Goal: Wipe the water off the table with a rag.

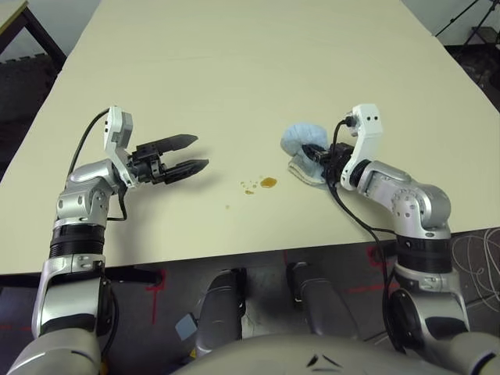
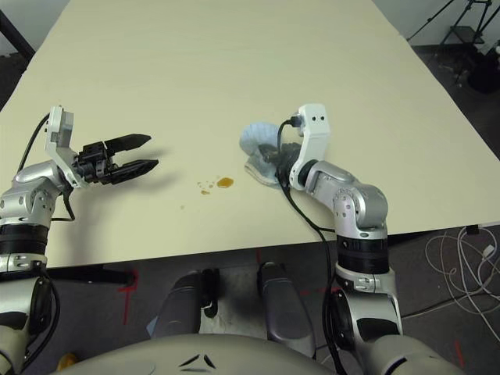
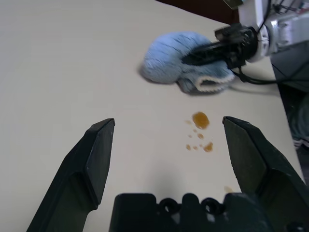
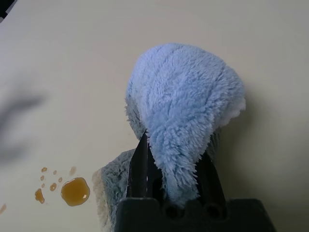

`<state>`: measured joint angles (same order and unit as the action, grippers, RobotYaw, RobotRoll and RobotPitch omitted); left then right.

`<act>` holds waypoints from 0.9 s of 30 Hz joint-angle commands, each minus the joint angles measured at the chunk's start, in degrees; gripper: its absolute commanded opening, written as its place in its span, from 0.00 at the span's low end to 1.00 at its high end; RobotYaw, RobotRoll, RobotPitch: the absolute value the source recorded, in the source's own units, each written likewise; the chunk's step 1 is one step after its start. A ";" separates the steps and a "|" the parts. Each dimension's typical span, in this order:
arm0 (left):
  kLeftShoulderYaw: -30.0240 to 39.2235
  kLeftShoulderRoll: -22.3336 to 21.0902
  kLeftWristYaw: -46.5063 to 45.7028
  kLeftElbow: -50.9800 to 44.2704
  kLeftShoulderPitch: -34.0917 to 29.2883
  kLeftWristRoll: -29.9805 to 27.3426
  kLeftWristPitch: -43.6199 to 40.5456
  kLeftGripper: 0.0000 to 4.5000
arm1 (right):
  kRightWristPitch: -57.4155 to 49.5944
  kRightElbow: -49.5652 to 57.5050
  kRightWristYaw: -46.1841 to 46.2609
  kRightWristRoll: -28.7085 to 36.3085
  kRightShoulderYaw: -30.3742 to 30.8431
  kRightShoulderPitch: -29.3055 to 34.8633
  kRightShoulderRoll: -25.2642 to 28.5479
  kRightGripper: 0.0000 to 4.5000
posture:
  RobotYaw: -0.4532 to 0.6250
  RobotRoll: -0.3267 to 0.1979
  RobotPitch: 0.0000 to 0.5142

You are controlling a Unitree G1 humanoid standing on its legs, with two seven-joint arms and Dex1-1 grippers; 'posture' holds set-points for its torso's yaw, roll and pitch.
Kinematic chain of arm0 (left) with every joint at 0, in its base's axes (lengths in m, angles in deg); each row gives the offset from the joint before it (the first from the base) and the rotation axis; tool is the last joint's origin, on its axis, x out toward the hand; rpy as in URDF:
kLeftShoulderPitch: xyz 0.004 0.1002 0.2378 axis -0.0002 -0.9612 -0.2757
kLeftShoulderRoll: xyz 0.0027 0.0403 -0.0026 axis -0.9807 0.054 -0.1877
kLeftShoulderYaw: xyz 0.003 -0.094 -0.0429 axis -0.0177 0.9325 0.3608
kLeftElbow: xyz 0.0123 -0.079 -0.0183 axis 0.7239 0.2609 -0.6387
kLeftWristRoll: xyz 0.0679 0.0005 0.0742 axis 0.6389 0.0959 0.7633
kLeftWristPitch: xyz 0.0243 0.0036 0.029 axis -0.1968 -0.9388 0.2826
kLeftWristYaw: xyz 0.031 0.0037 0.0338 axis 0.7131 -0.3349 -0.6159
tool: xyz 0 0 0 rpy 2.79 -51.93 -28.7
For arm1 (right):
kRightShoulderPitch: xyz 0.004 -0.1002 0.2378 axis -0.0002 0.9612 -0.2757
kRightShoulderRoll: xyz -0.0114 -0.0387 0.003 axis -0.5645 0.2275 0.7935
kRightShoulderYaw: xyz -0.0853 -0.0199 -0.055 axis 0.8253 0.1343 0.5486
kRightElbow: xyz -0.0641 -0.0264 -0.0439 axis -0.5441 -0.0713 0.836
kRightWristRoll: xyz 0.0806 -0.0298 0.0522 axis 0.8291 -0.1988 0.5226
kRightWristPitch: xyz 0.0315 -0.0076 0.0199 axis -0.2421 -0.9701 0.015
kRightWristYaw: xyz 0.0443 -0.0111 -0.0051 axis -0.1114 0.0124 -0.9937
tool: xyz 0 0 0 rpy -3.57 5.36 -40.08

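Fingers of my right gripper [image 4: 171, 176] pinched the rag [image 4: 186, 111], bunched on the desk [image 1: 234, 70] just right of the water [image 1: 268, 183]. My left fingers [image 3: 99, 154] hung spread, well to the left. Amber drops lay unwiped; I judged the wiping itself not yet begun.

This looks like a robotics lab or test room: a large bare cream-beige desk [image 1: 234, 70] stands on dark flooring with red tape crosses [image 1: 156, 279], loose white cables [image 2: 461, 250] at 4 o'clock, and a black tripod [image 2: 457, 19] at 1 o'clock.
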<state>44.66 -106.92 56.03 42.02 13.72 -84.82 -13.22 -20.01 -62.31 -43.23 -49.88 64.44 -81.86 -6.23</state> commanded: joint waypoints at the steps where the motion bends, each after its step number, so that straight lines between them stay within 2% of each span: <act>1: -0.15 -0.01 -0.05 -2.66 -0.96 -0.70 -0.68 1.00 | -5.33 -2.00 0.63 1.55 0.35 2.23 -0.41 0.02 | 0.26 0.62 0.42; 10: -0.75 1.11 0.02 -6.35 -3.59 -1.20 -1.04 1.00 | -10.28 -1.74 -1.82 4.77 3.81 1.40 -0.22 0.02 | 0.27 0.62 0.39; 27: 1.39 1.80 -1.63 -3.11 0.07 -1.37 0.10 1.00 | -7.51 -8.31 -7.77 3.29 16.41 -3.79 -5.10 0.02 | 0.28 0.62 0.39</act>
<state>45.44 -105.01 54.67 37.72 13.58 -85.55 -13.31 -25.64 -67.57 -50.07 -46.13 76.06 -86.89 -10.03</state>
